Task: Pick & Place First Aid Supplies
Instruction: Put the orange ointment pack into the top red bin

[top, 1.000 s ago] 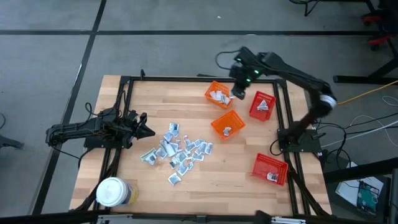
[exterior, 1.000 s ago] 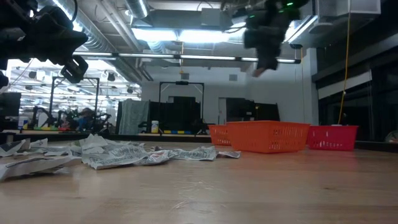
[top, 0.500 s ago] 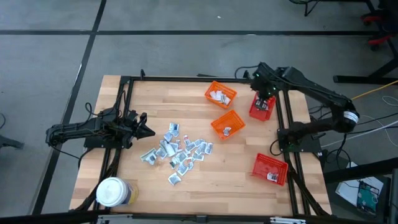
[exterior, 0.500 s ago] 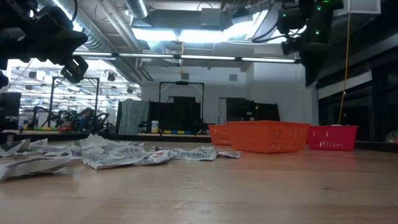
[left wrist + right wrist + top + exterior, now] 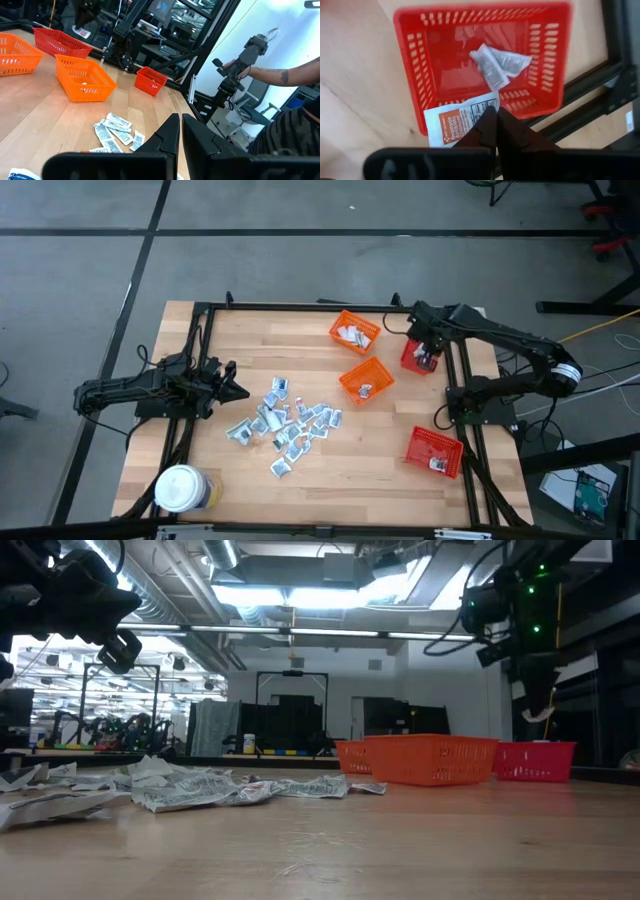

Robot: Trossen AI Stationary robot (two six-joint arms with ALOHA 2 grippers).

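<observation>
Right gripper [image 5: 492, 116] swung from the orange mesh basket [image 5: 354, 333] to over the red mesh basket [image 5: 485, 60], pinched shut on a white orange-labelled sachet [image 5: 457, 121]; release looks next; left gripper [image 5: 232, 388] closed, empty, parked by the left edge

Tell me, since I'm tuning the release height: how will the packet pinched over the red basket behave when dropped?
The packet, pinched in the shut right gripper, looks thin and flat, so it is probably light and may flutter. It hangs partly over the red basket rim, so it could catch there. Two sachets inside lie creased, suggesting it is floppy.
</observation>
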